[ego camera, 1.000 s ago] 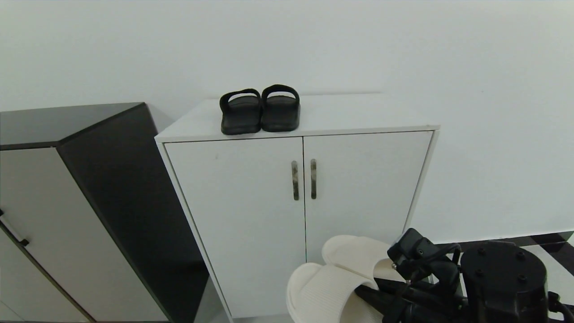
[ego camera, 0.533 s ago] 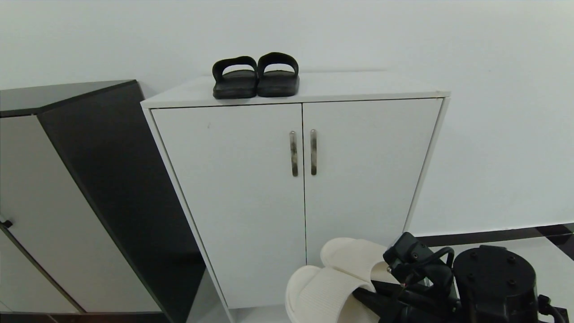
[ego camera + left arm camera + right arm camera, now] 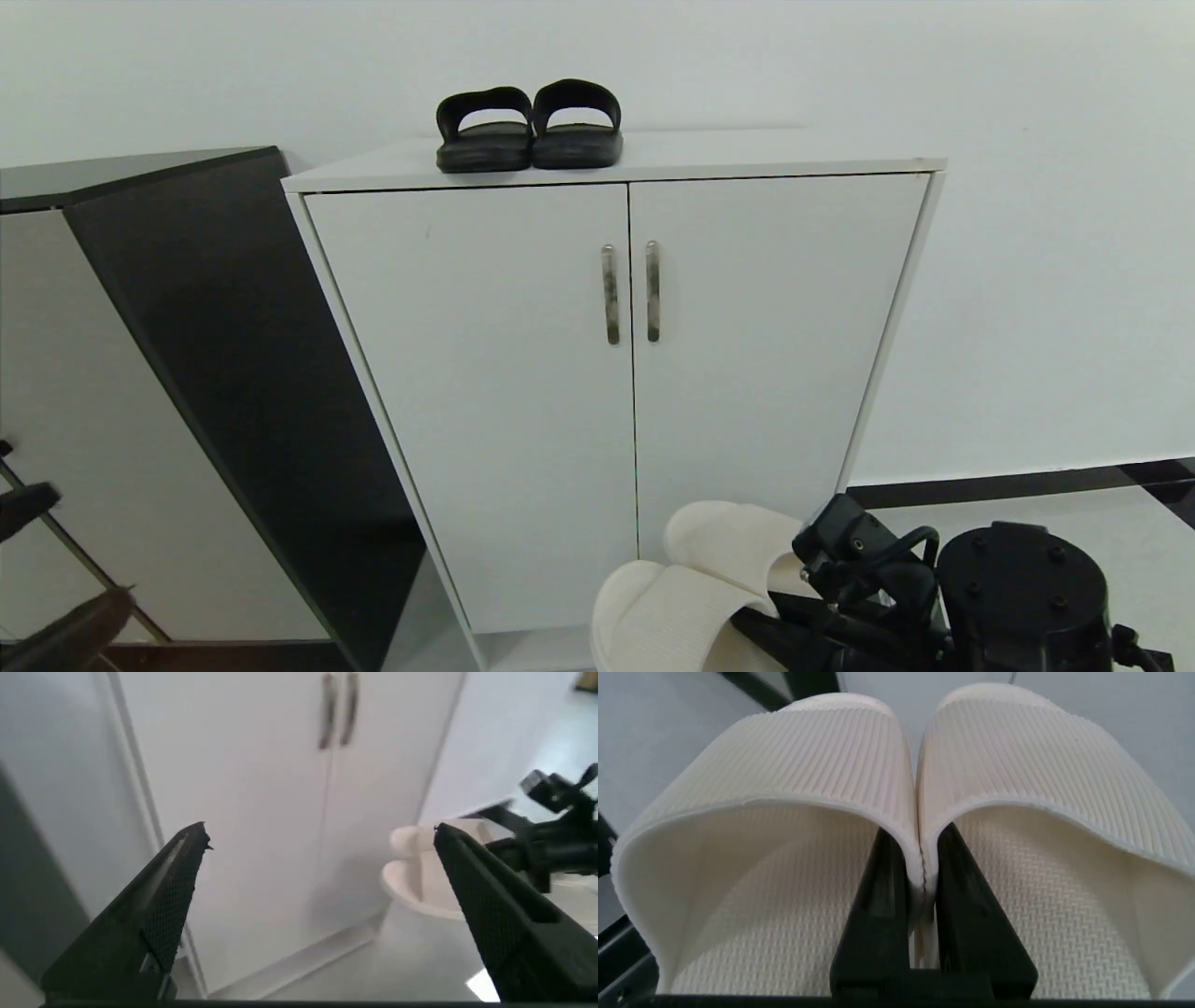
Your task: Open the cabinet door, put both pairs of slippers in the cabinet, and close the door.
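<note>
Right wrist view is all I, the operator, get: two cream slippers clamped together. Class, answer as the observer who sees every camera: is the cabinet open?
Observer: No. Both doors of the white cabinet are shut, handles side by side at the middle.
Operator: Where is the other pair?
Observer: The black slippers sit on the cabinet's top, toward its left end.
Operator: Are the left jaws free?
Observer: Yes, they stand wide open, holding nothing, facing the cabinet's lower front.

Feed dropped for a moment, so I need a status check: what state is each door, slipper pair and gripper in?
Left cabinet door: shut.
Right cabinet door: shut.
Black slippers: side by side on the cabinet top.
White slippers: clamped together in the right gripper.
Right gripper: shut on the white slippers.
Left gripper: open, empty.
</note>
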